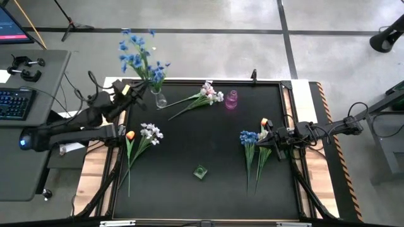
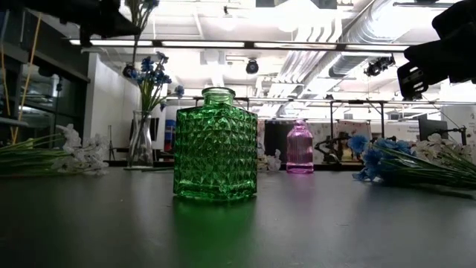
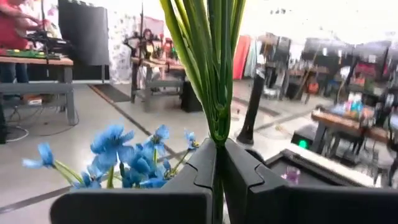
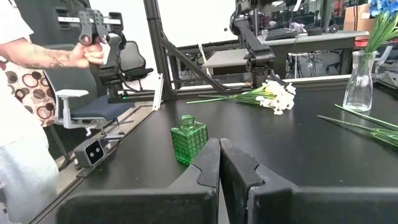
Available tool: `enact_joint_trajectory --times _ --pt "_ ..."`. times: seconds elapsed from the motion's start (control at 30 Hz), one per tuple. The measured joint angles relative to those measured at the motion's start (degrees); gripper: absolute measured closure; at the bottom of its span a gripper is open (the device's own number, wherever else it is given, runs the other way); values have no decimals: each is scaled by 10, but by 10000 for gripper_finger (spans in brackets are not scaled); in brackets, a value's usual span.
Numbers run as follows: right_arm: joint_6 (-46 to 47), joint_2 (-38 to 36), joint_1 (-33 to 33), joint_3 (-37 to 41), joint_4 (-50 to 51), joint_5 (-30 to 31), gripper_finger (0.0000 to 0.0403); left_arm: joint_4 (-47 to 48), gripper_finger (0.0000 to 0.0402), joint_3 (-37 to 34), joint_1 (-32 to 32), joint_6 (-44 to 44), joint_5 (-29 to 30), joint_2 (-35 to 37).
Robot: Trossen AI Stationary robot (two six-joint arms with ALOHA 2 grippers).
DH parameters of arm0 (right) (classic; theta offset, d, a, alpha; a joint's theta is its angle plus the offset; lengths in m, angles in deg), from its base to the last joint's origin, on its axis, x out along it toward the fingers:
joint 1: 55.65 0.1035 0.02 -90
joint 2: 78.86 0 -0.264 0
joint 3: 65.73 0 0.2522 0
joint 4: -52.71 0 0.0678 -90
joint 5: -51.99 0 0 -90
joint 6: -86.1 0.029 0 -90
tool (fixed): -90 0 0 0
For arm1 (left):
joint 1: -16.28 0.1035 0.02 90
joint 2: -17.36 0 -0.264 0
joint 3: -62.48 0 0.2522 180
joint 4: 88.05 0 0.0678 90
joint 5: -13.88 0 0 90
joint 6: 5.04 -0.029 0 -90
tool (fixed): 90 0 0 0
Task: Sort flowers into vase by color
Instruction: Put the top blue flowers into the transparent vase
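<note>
Now we hold a blue bunch (image 1: 137, 53) in the left gripper (image 1: 130, 90), fingers closed on the green stems (image 3: 214, 74), right above the clear vase (image 1: 160, 98) at about eleven o'clock on the table (image 1: 208, 189). To do this step well, we should keep the stems upright and together, lower them slowly into the narrow neck, and open the fingers only when the stem ends are well inside, so the light glass does not tip. The right gripper (image 1: 273, 135) waits at three o'clock with fingers closed on nothing, just beside more blue flowers (image 1: 248, 137) and an orange tulip (image 1: 264, 122). White flowers (image 1: 151, 133) lie at nine o'clock, a pale pink bunch (image 1: 209, 93) near twelve beside the pink vase (image 1: 231, 99), and the green vase (image 1: 200, 171) at six. We can read no label or writing anywhere.
</note>
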Motion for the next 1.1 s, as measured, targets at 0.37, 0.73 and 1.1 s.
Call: enact_joint_trajectory --times 0.37,0.73,1.1 --pt "0 0 0 0 0 0 402 -197 401 -108 33 -47 63 4" --pt "0 0 0 0 0 0 402 -212 401 -108 105 -37 13 -57" --pt "0 0 0 0 0 0 402 -255 401 -108 156 -39 -19 -126"
